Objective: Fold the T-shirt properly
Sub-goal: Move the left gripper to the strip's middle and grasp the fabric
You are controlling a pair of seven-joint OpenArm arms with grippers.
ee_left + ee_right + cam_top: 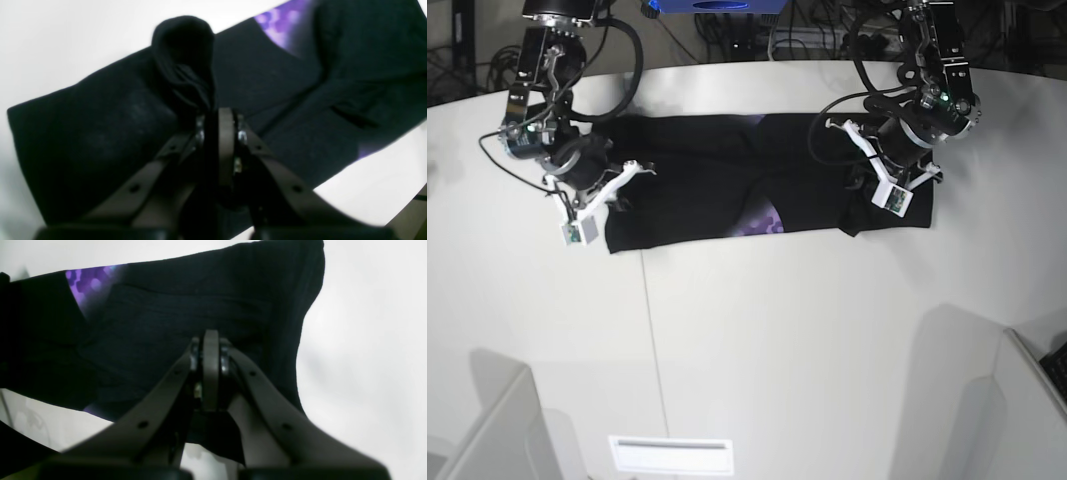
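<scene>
A large black cloth T-shirt (727,185) lies along the white tabletop's (777,350) far edge; the left gripper (213,111) pinches a bunched fold of it, and the right gripper (210,340) is closed on its cloth.

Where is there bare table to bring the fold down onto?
The widest bare table lies in front of the T-shirt, from its near hem toward the camera. Narrower strips lie beyond each shirt end. The shirt's two ends are crowded: the left gripper and right gripper are each shut on cloth there.
</scene>
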